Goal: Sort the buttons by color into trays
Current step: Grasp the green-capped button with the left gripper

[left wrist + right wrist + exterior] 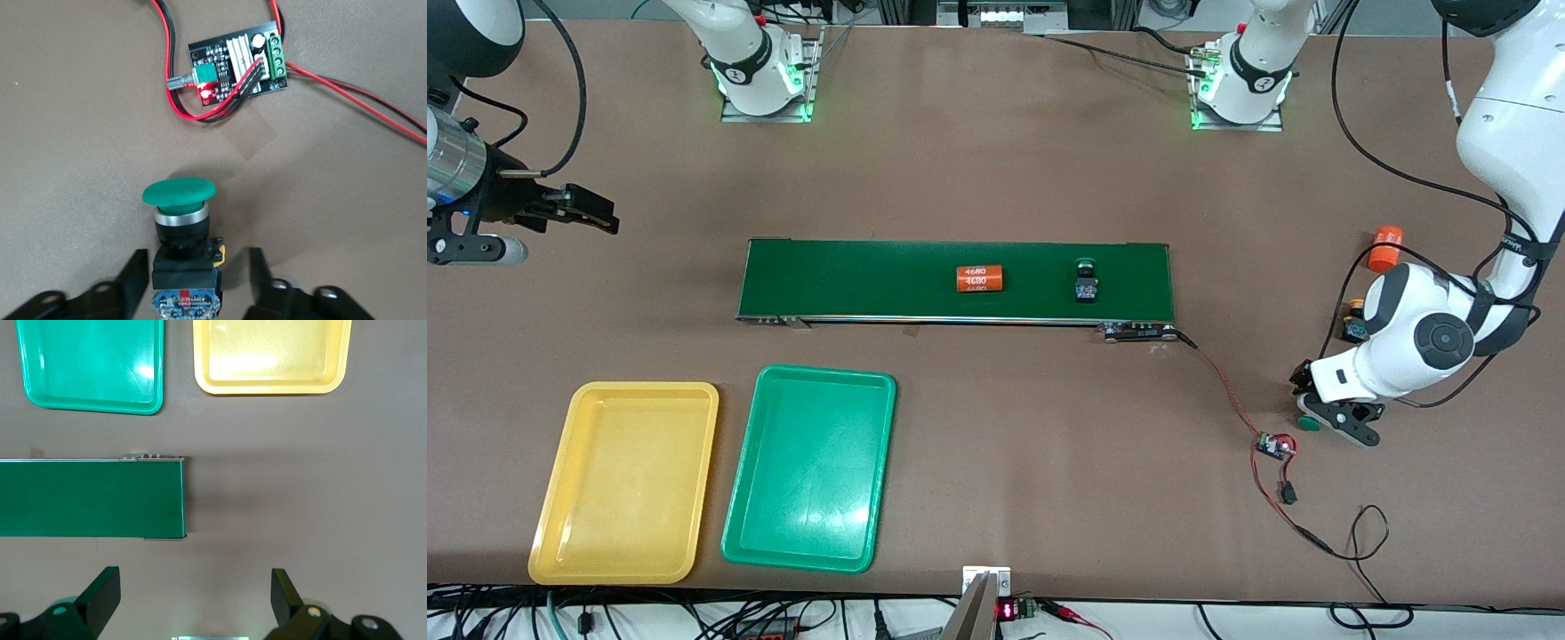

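Observation:
A green-capped button (180, 193) lies on its side on the table at the left arm's end; it also shows in the front view (1309, 423). My left gripper (193, 277) (1318, 404) is down around its black body, fingers (132, 275) open with a gap on each side. A dark button (1087, 283) sits on the dark green belt (854, 280). A yellow-capped button (1354, 320) peeks out from under the left arm. The yellow tray (627, 480) (272, 357) and the green tray (811, 467) (93, 363) lie side by side, nearer the front camera than the belt. My right gripper (603, 212) (195, 597) waits open and empty above the table off the belt's end (90, 499).
An orange printed cylinder (981, 279) lies on the belt and another (1385, 247) on the table by the left arm. A small controller board (1276, 445) (237, 67) with red and black wires lies close to the green-capped button on the table.

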Robot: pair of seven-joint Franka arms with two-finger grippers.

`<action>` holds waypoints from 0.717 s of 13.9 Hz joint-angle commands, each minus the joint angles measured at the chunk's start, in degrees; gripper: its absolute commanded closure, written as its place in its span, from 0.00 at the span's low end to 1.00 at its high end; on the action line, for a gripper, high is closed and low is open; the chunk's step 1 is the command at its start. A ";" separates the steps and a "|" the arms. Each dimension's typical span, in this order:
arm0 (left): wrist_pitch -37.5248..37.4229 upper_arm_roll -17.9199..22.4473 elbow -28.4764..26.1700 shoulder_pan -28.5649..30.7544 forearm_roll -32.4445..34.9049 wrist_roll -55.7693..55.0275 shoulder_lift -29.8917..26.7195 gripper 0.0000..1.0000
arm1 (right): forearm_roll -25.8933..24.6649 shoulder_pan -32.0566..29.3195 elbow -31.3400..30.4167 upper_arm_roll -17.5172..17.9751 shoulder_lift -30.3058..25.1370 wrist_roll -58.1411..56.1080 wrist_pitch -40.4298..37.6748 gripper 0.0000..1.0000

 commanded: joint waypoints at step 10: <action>-31.67 -20.73 2.92 0.12 -0.62 -17.40 -3.89 0.81 | 0.89 0.01 0.43 0.41 0.09 0.30 -0.54 0.00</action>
